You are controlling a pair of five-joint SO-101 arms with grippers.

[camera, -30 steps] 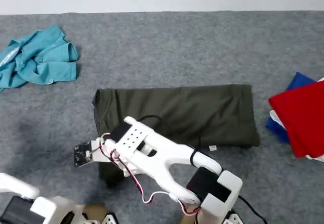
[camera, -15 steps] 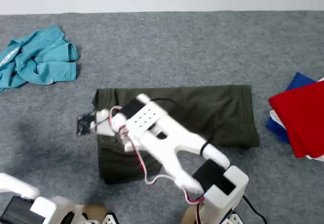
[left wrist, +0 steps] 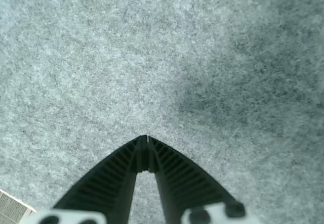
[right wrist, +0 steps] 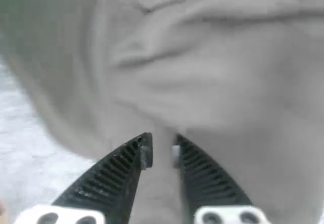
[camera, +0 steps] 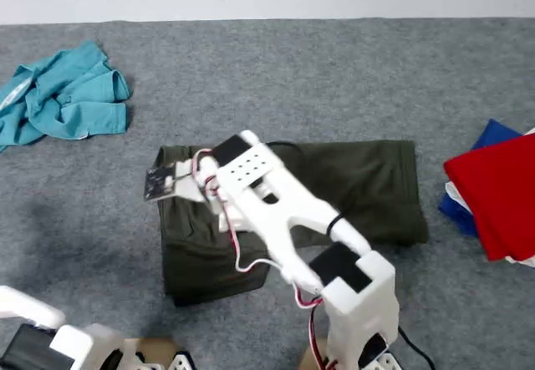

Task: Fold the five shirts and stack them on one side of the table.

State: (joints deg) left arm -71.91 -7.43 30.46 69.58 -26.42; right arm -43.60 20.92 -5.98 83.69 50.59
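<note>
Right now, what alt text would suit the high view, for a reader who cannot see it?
The white right arm extends over a dark olive-green cloth shirt, partly folded, in the middle of the grey felt table. A crumpled teal shirt lies at the far left; a folded red shirt tops a pile at the right edge.

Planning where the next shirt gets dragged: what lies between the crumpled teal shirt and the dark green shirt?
Nothing. In the high view, the stretch between the teal shirt and the dark green shirt is bare grey table cover.
</note>
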